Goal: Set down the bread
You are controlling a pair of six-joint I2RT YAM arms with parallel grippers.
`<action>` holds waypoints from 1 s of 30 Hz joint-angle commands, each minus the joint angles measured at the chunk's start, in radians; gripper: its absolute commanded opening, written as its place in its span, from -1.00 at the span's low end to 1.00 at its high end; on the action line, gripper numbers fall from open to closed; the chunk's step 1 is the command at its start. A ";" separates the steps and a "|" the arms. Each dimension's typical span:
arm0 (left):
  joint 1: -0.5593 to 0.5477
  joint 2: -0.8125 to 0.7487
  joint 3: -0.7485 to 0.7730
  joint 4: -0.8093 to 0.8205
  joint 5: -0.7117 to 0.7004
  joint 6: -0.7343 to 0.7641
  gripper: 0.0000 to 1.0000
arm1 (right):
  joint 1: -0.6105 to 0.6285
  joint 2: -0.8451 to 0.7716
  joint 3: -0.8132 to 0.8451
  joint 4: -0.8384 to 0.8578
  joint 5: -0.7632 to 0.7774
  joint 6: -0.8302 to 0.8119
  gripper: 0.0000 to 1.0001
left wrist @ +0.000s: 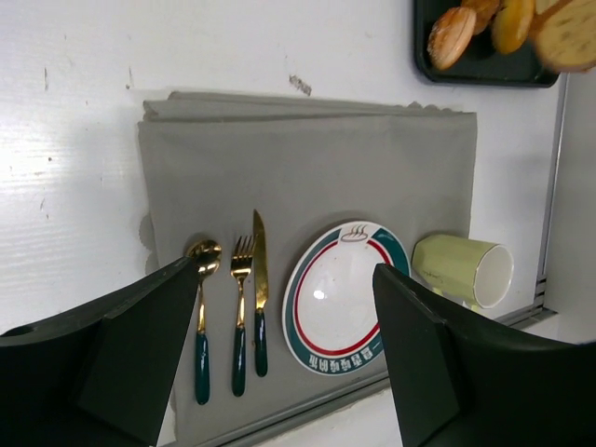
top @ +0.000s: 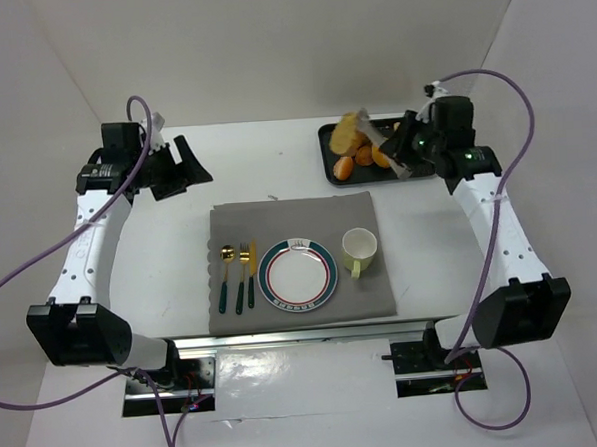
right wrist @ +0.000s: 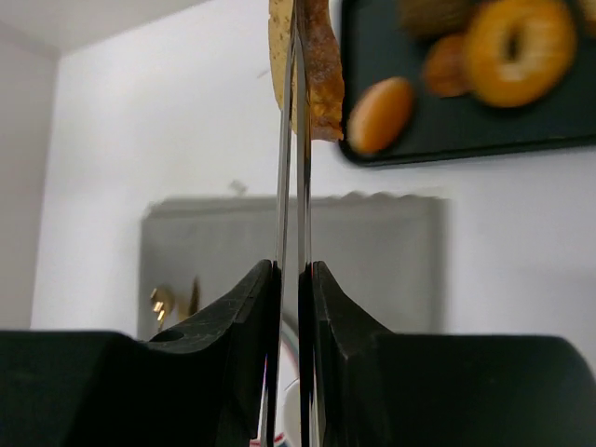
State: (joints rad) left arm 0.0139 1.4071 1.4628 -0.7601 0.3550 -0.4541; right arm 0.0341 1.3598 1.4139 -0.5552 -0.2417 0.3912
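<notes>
Right gripper pinching the bread with tongs above the far-right tray

The right gripper (top: 372,133) is squeezing metal tongs that pinch the bread (top: 349,131) between their thin blades, which are pressed almost together on the slice; the bread is hanging in the air, tilted, over the left end of the black tray (top: 328,172) at the far right of the table (top: 265,155); several orange-brown baked pieces (top: 363,158) are lying in the tray beside it; the left gripper (top: 183,167) is hovering at the far left with its jaws spread wide, gripping nothing; nearer, in the middle, a grey placemat (top: 288,219) is carrying a round plate (top: 298,276), a pale green mug (top: 359,246) just to its right, and a spoon (top: 227,272), fork (top: 243,276) and knife (top: 252,271) lying side by side to its left.
</notes>
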 commanded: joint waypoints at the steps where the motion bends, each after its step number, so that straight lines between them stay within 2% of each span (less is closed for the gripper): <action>1: -0.003 -0.017 0.054 0.030 0.015 -0.021 0.80 | 0.134 -0.048 0.002 -0.027 -0.204 -0.047 -1.00; 3: -0.003 -0.017 0.077 0.030 0.015 -0.021 0.80 | 0.202 -0.048 -0.018 -0.069 -0.272 -0.072 -1.00; 4: -0.003 -0.017 0.077 0.030 0.024 -0.021 0.80 | 0.269 -0.048 -0.018 -0.122 -0.272 -0.092 -1.00; 8: -0.003 -0.026 0.087 0.030 0.024 -0.021 0.80 | 0.386 -0.068 -0.076 -0.241 -0.292 -0.124 -1.00; 13: -0.003 -0.049 0.036 0.030 0.015 -0.021 0.80 | 0.475 -0.103 -0.137 -0.362 -0.266 -0.147 -0.97; 17: -0.003 -0.069 0.010 0.030 0.006 -0.021 0.80 | 0.513 -0.125 -0.194 -0.373 -0.255 -0.147 -0.95; 18: -0.003 -0.069 0.001 0.030 0.006 -0.021 0.80 | 0.513 -0.125 -0.194 -0.373 -0.255 -0.147 -0.90; 19: -0.003 -0.069 0.001 0.030 0.006 -0.021 0.80 | 0.526 -0.111 -0.205 -0.373 -0.255 -0.147 -0.73; 21: -0.003 -0.069 0.001 0.030 0.006 -0.021 0.80 | 0.526 -0.094 -0.188 -0.411 -0.211 -0.170 -0.57; 22: -0.003 -0.069 0.001 0.030 0.006 -0.021 0.80 | 0.526 -0.094 -0.176 -0.411 -0.197 -0.170 -0.45; 23: -0.003 -0.079 0.001 0.030 0.006 -0.021 0.80 | 0.526 -0.081 -0.147 -0.425 -0.174 -0.179 -0.23; 26: -0.003 -0.079 0.001 0.030 0.006 -0.021 0.80 | 0.526 -0.071 -0.071 -0.434 -0.131 -0.180 -0.18; 28: -0.003 -0.079 0.001 0.021 0.006 -0.021 0.80 | 0.526 -0.071 -0.027 -0.434 -0.070 -0.180 -0.08; 30: -0.003 -0.079 0.001 0.021 0.006 -0.021 0.80 | 0.517 -0.048 0.043 -0.434 0.003 -0.180 -0.08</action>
State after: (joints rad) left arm 0.0139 1.3632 1.4654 -0.7555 0.3557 -0.4747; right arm 0.5518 1.3075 1.3346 -0.9821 -0.3508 0.2279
